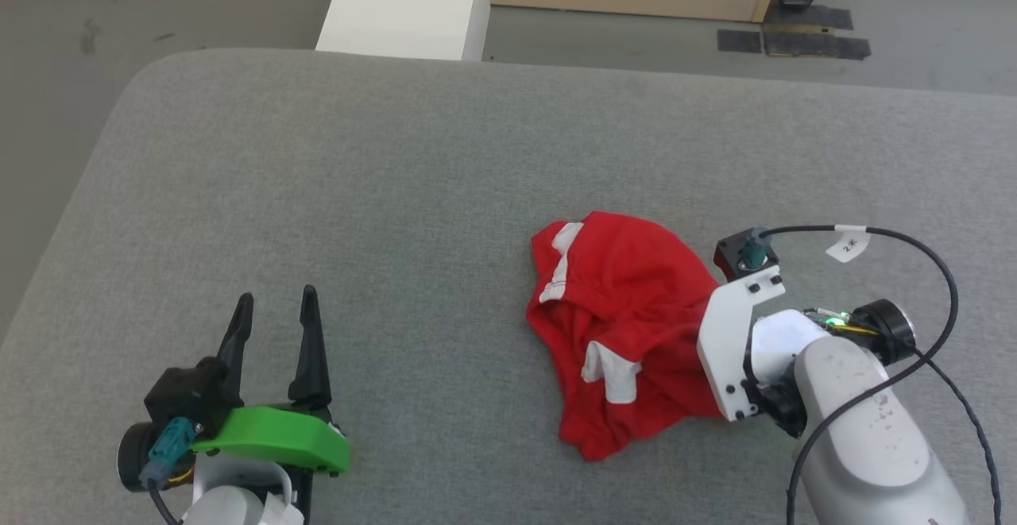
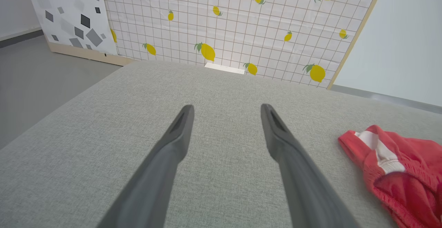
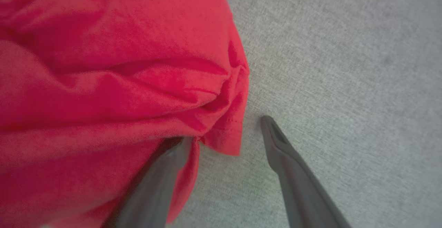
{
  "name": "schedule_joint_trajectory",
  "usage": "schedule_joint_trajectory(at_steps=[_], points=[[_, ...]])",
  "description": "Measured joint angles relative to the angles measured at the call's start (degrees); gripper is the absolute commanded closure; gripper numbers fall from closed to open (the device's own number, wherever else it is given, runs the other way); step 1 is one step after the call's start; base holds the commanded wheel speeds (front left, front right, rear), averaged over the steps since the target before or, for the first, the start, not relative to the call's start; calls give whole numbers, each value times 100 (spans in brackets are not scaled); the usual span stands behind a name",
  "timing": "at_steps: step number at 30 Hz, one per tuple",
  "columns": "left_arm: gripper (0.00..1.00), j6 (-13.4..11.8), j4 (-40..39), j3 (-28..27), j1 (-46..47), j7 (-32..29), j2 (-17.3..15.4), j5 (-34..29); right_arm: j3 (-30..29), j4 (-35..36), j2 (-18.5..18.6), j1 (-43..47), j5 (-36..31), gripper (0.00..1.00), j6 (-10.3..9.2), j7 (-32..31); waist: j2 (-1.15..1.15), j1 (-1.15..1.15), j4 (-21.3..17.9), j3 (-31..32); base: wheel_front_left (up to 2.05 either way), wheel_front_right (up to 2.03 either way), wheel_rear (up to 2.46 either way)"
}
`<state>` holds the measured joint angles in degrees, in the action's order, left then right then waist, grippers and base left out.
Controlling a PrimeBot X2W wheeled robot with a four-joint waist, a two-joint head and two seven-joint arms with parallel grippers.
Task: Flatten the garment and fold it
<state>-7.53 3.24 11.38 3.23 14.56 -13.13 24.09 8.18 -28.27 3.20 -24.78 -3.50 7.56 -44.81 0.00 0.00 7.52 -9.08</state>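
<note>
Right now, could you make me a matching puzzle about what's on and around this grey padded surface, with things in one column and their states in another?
1 red thin-fabric shorts with white trim
2 left gripper with dark fingers
3 right gripper
4 lemon-print grid panel

A open at the shorts' edge
B upright beyond the grey padded surface
C crumpled heap
D open, apart from the shorts

Pairs: 1C, 2D, 3A, 4B

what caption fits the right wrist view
Open right gripper at the edge of crumpled red shorts on a grey surface, a cloth corner between its fingers.
</note>
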Motion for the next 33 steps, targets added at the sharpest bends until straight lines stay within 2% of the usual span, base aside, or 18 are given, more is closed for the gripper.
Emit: schedule_joint_trajectory(at_steps=[1,2,3,7,10,17,19,21,22,23,26,30,33], points=[[0,13,2,-9,10,0,15,0,4,-11,7,-24,40,12,-1,-43,0,0,28,-34,0,0,0],[0,43,4,-15,21,0,23,-2,12,-7,23,-54,96,71,-1,-47,0,0,54,-64,0,0,0],[0,45,9,-21,29,0,27,-9,41,-4,36,-77,126,100,0,-15,0,0,71,-82,0,0,0],[0,54,31,-57,31,0,58,-42,7,33,42,-103,444,100,2,156,0,0,74,-93,0,0,0],[0,100,59,-54,32,0,83,-53,-354,136,151,-124,599,100,3,372,0,0,31,-37,0,0,0],[0,209,179,29,60,16,171,-60,-1791,313,943,-218,283,100,2,482,0,0,43,72,0,0,0],[0,244,205,37,90,16,181,-62,-2105,294,1021,-62,142,100,2,397,0,0,62,97,0,0,0],[0,253,234,30,97,16,181,-65,-2296,290,921,152,176,100,1,342,0,0,62,132,0,0,0],[0,253,248,23,97,16,181,-65,-2363,338,810,248,214,57,1,443,0,0,51,151,0,0,0],[0,253,255,19,96,16,181,-65,-2393,405,735,302,220,0,1,579,0,0,39,165,0,0,0],[0,293,332,47,93,16,187,-65,-2730,759,420,330,514,0,3,1224,0,0,8,243,0,0,0],[0,301,376,97,91,16,198,-64,-3019,1399,189,430,961,0,2,2151,0,0,-13,370,0,0,0],[0,327,393,129,90,15,208,-55,-3098,1925,44,832,1312,0,2,2805,0,0,-40,467,0,0,0]])
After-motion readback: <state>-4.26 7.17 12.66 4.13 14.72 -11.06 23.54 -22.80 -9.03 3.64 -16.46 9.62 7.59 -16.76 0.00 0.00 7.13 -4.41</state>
